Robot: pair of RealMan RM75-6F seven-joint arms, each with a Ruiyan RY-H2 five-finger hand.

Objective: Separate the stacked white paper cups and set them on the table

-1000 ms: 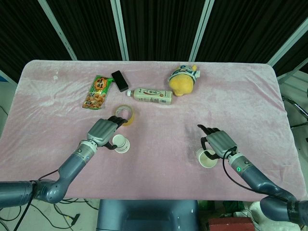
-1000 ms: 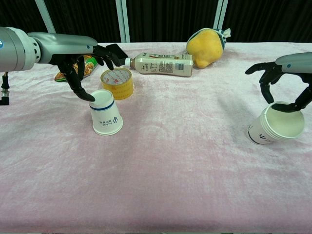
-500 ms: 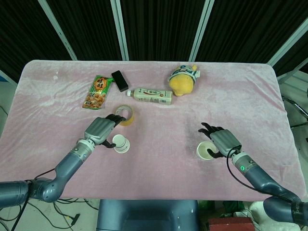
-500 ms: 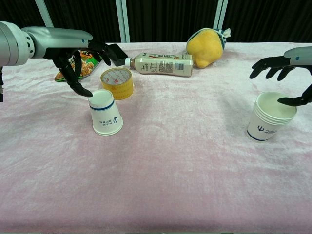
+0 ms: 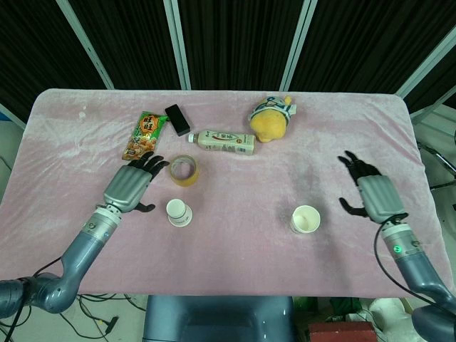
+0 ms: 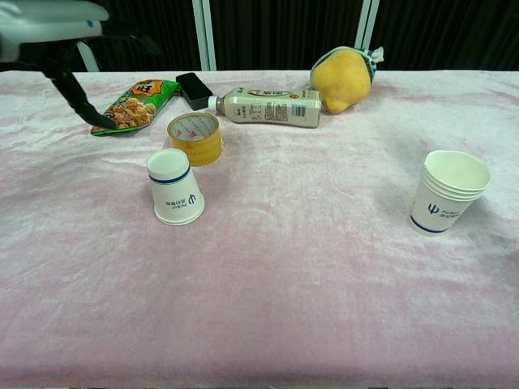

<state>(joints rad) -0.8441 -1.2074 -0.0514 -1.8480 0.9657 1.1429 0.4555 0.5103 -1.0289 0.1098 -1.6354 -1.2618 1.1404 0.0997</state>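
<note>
Left hand (image 5: 128, 187) spread wide, empty, just left of the inverted single cup (image 5: 179, 212) and near the tape roll (image 5: 184, 169). Remaining stack (image 6: 450, 193) upright right of centre on the worktop (image 5: 235, 178), several rims visible. Right hand (image 5: 375, 196) likewise wide, empty, well clear. Recommended: steady the stack's base, pinch only the top rim, lift straight.

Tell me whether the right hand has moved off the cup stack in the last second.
Yes. The right hand has drawn away to the right of the cup stack, which stands upright and untouched; a second ago its fingers were at the rim.
</note>
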